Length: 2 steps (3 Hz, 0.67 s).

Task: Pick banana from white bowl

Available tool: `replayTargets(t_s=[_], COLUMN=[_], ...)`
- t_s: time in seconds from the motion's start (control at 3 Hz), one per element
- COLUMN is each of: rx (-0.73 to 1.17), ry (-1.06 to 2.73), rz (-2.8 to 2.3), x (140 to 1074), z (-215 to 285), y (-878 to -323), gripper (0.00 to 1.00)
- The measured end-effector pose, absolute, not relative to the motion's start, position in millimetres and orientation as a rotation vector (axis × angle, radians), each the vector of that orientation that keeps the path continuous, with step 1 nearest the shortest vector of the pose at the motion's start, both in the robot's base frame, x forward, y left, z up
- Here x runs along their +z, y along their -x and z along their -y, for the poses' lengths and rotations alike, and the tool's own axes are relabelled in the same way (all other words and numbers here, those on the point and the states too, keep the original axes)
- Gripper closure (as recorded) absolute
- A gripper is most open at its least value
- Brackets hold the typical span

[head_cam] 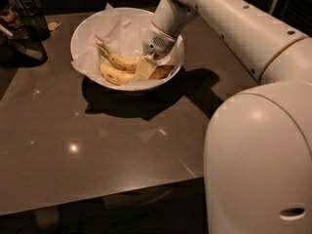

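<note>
**Camera view.** A dark, glossy table [97,150] filled most of the scene. At its far side, left of centre, sat the white bowl [79,33], wide and shallow and lined with crumpled white paper [122,28].

Inside the bowl, toward its near side, lay the banana [116,75], yellow with brown flecks. A second banana [123,61] lay just behind it, and the two met at their left, stem ends.

A white robot arm [234,18] reached in from the right and angled down into the bowl. The gripper [146,68] was at the arm's tip, low inside the bowl, at or just above the right half of the bananas. How wide it stood, and whether it had hold of any fruit, could not be told from this view.

The robot's large rounded white body [258,155] filled the near right corner. Some dark items [24,30] stood at the far left edge of the table, well apart from the bowl.

By the look of it, the step in hand was the grasp itself. The gripper was down at the fruit, and both bananas rested on the paper, not yet lifted. The next move would likely call for a firm hold round one banana. After that would come a straight lift clear of the rim, without dragging the paper or the second banana along.
</note>
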<state>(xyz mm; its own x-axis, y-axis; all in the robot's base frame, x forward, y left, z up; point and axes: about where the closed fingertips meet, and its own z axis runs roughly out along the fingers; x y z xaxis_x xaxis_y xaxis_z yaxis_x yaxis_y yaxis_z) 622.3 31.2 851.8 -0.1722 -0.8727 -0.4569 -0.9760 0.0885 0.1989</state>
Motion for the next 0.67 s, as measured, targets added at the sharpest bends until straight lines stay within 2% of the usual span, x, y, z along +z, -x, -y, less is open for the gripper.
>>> replayTargets(t_s=[0.67], rx=[0.697], ry=[1.836], rz=[-2.073], x=[874.7], z=[-23.7], y=[-618.6], gripper=[1.0])
